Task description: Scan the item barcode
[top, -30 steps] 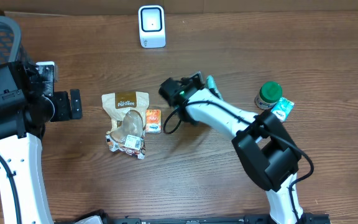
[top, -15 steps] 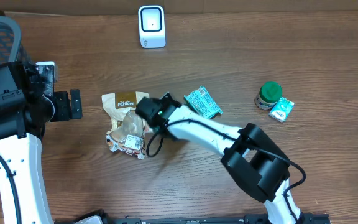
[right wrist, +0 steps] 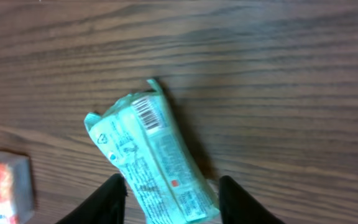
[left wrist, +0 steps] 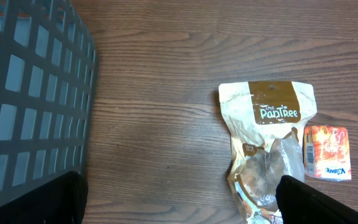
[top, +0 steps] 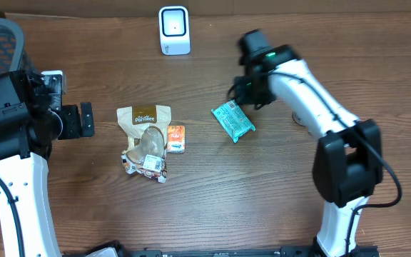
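Currently, left gripper (left wrist: 179, 205): fingers wide apart.
Right gripper (right wrist: 174, 199): above teal packet (right wrist: 151, 155); not gripping it.
Barcode (right wrist: 146, 114): facing up.

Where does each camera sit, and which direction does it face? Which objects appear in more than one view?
Overhead: fixed above the table, facing down; shows both arms and the scanner.
Left wrist: on the left hand, facing down at the basket, PanTree pouch and orange packet; two fingertips show.
Right wrist: on the right hand, facing down at the teal packet, barcode up; both fingers show.
Shared: both wrist views catch the orange packet.
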Available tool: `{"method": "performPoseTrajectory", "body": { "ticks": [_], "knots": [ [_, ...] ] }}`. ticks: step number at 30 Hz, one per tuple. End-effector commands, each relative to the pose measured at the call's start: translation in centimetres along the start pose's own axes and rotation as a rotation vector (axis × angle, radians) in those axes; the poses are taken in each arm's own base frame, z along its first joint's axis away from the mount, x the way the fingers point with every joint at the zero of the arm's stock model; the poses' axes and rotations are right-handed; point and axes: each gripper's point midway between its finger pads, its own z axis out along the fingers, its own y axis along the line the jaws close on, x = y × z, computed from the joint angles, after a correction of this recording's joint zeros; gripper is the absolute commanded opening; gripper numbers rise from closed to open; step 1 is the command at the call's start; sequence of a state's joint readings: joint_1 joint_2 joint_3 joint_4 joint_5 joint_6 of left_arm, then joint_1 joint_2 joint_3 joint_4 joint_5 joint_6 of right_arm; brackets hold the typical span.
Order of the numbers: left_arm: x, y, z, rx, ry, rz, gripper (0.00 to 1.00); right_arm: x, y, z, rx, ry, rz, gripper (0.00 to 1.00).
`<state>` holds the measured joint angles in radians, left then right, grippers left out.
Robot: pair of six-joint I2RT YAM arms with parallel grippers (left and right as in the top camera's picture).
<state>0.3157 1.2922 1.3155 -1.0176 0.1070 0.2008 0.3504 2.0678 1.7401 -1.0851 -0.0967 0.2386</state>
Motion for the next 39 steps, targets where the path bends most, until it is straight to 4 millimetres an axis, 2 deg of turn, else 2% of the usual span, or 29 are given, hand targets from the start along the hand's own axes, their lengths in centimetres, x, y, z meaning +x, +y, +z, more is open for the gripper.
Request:
{"method": "performPoseTrajectory", "body": {
  "ticks": [1, 4, 8, 10, 14, 17, 25, 33, 36, 37, 39],
  "knots": [
    [-0.4, 0.1, -0.3, -0.006, -0.012, -0.013, 0.99, 0.9, 1.5, 0.1, -0.195, 0.063, 0.043, 0.38],
    [-0.4, 0.1, -0.3, -0.006, -0.012, -0.013, 0.99, 0.0, 0.3, 2.0, -0.16, 0.029, 0.054, 0.36],
    [-0.4, 0.1, -0.3, -0.006, -0.012, -0.013, 1.0, -1.8, -2.5, 4.3, -0.013, -0.063, 0.072, 0.27],
    [-0.4, 0.1, -0.3, -0.006, -0.012, -0.013, 1.0, -2.5, -3.4, 4.9, 0.05, -0.099, 0.059, 0.24],
    [-0.4, 0.1, -0.3, -0.006, -0.012, -0.013, 0.99, -3.2, -4.1, 5.7, 0.132, -0.134, 0.04, 0.23],
    [-0.4, 0.1, -0.3, -0.006, -0.012, -0.013, 1.0, -3.0, -3.0, 5.9, 0.1, -0.124, -0.035, 0.23],
    [-0.4, 0.1, -0.3, -0.006, -0.012, -0.013, 1.0, -0.3, 2.7, 6.7, 0.015, -0.06, -0.414, 0.24],
    [-0.4, 0.1, -0.3, -0.006, -0.012, -0.013, 1.0, 2.0, 6.9, 7.1, -0.049, -0.034, -0.52, 0.24],
    [-0.4, 0.1, -0.3, -0.006, -0.012, -0.013, 0.99, 1.3, 6.6, 7.0, -0.034, -0.052, -0.44, 0.22],
    [-0.4, 0.1, -0.3, -0.006, -0.012, -0.013, 1.0, 0.8, 5.9, 6.9, -0.01, -0.065, -0.39, 0.18],
    [-0.4, 0.1, -0.3, -0.006, -0.012, -0.013, 1.0, -0.7, 3.1, 6.6, 0.093, -0.104, -0.244, 0.06]
  ]
}}
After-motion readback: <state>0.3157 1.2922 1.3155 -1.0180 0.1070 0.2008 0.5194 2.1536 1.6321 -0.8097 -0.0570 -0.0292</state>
